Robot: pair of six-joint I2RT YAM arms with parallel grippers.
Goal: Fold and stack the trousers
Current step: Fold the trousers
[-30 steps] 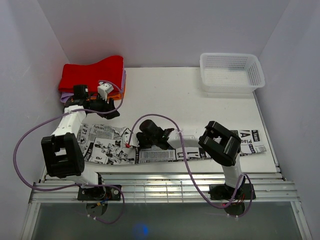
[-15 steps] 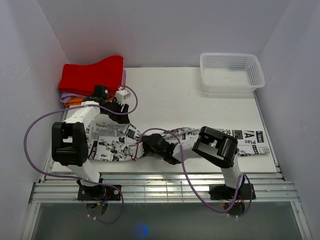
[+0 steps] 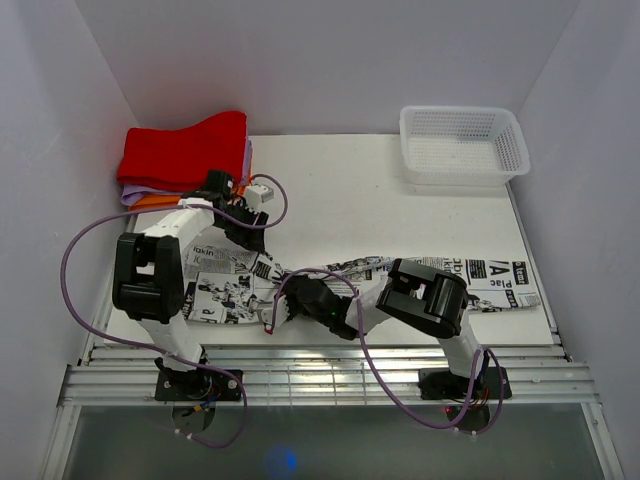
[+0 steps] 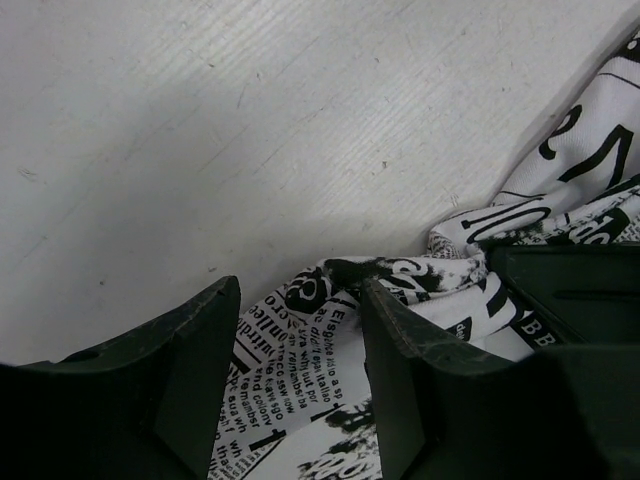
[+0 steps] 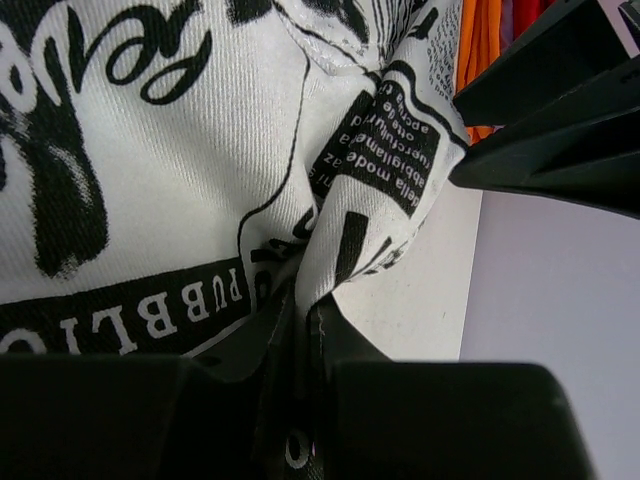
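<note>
The trousers [image 3: 495, 281], white with black newspaper print, lie in a long band along the near side of the table [image 3: 350, 200]. Their left part is bunched and doubled over. My right gripper [image 3: 277, 308] is shut on a pinched fold of the trousers [image 5: 150, 180], which runs down into the closed jaws [image 5: 300, 325]. My left gripper [image 3: 254, 236] hovers at the far edge of the bunched left part. It is open, its fingers [image 4: 190, 380] straddling a crumpled edge of the printed fabric [image 4: 560, 190] without gripping it.
A stack of folded red, purple and orange cloths [image 3: 185, 152] sits at the back left, just behind my left arm. A white mesh basket [image 3: 462, 145] stands at the back right. Metal rails [image 3: 320, 370] run along the table's near edge.
My right gripper has turned almost in place, still shut on its fold of trousers. My left gripper has come down and slightly to the right, to the trousers' far edge.
</note>
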